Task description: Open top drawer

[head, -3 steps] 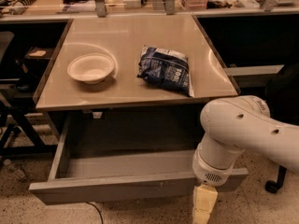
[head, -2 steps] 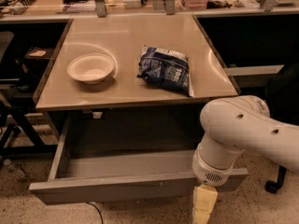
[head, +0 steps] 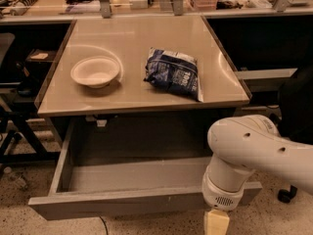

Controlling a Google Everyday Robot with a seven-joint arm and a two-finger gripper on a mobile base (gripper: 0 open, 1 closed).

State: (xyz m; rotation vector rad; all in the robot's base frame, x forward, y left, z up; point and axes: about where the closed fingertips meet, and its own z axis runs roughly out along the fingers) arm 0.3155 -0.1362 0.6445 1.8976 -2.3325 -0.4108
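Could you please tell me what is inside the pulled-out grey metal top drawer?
The wide grey metal top drawer shows only a small white item at its back left. Its right end is hidden behind the white robot arm, whose claw hangs at the drawer front's lower right.

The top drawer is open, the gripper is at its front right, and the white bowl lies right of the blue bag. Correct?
No: the camera view shows the white bowl left of the blue bag. The top drawer is open, with the gripper at its front right.

Top drawer wide open, claw low at its front right
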